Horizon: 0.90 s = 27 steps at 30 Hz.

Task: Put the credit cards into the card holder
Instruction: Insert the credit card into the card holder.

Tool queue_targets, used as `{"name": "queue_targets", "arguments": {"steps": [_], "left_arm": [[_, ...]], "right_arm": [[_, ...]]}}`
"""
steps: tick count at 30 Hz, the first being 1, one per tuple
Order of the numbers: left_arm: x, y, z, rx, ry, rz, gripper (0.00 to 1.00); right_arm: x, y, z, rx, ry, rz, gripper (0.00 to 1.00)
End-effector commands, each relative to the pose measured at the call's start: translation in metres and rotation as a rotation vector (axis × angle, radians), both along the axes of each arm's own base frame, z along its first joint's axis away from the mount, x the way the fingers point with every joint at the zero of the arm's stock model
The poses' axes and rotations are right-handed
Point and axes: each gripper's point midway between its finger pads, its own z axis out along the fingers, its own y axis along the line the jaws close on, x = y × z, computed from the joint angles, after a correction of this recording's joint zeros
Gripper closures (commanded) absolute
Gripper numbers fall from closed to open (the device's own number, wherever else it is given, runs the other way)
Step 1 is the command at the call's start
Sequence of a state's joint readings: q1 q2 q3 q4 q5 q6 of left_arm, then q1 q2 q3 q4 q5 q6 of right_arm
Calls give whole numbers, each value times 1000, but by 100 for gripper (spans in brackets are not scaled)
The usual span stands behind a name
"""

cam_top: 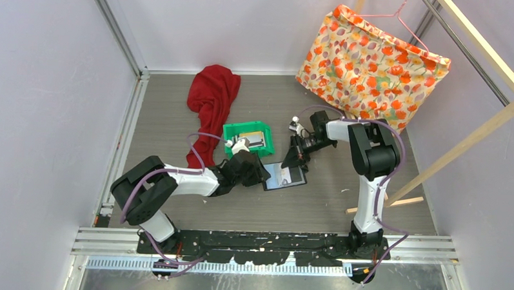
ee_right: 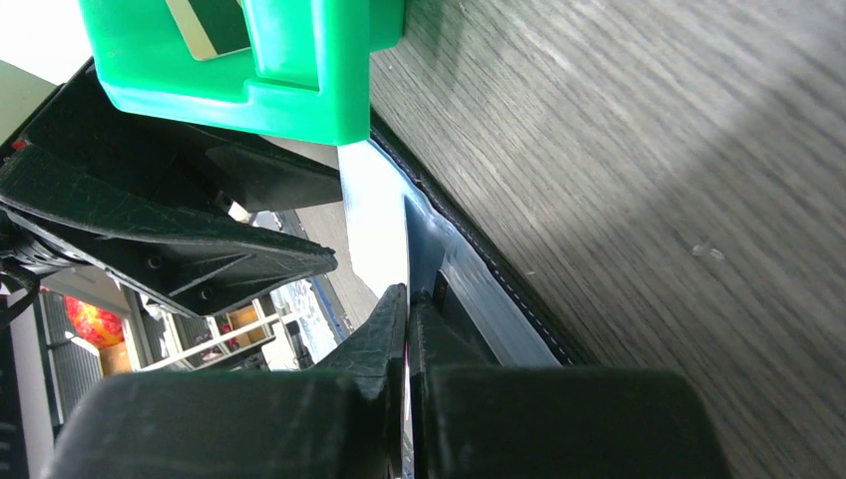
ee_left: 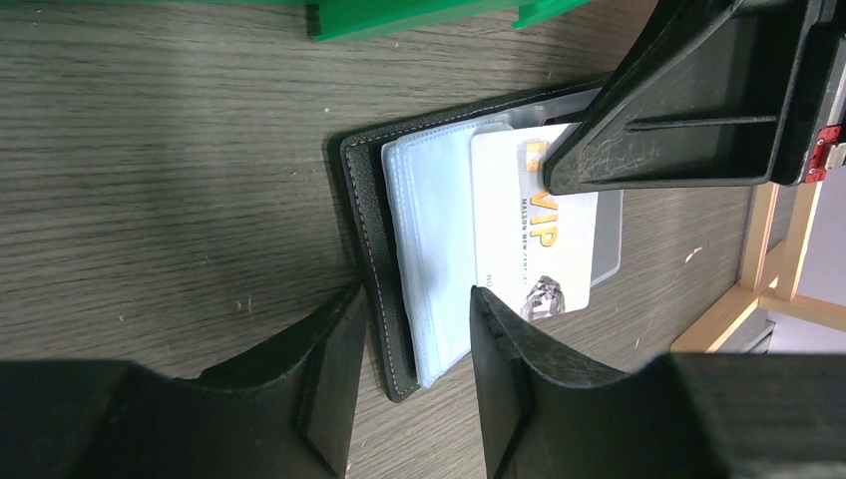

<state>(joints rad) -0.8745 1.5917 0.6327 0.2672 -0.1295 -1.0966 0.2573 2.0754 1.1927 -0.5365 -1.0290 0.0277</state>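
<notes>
— Grey wood-grain table under pale walls. Run me across it, left to right.

— Red cloth at the far left, then the green bin. Next is my left gripper, jaws about half apart and holding nothing, straddling one end of the card holder at its stitched edge. The holder lies opened flat just beside the bin, on its near right side. My right gripper is pinched tight on a white card, which lies across the clear pockets. A flowered cloth hangs far right.

— How would you do this step well?

— I judge my left should pin the holder's cover so it can't slide. My right should push the card in level, square to the pocket's mouth, and let go only once it's seated. If the card tilts, it may ride over the sleeve.

— What can't you make out?

— Whether the card's edge is inside a pocket or merely on top of it, because my right finger covers that corner. I can't count the cards lying in the bin either.
</notes>
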Motion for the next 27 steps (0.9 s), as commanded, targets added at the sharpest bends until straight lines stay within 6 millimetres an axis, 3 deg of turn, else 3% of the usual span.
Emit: {"name": "queue_targets", "arguments": {"steps": [1,13,20,27], "left_arm": [[-5,8,-13,43,42,-1,56],[-7,13,-9,39,39,5,58],[-6,9,11,6,2,-19,53],[-9,18,33,-4,-43,-15,48]], "right_arm": [[5,8,4,3,-16,9,94],[8,0,9,-122,-92,52,77],[6,0,10,-201,-157,95,67],[5,-1,11,-296,-217,122,60]]}}
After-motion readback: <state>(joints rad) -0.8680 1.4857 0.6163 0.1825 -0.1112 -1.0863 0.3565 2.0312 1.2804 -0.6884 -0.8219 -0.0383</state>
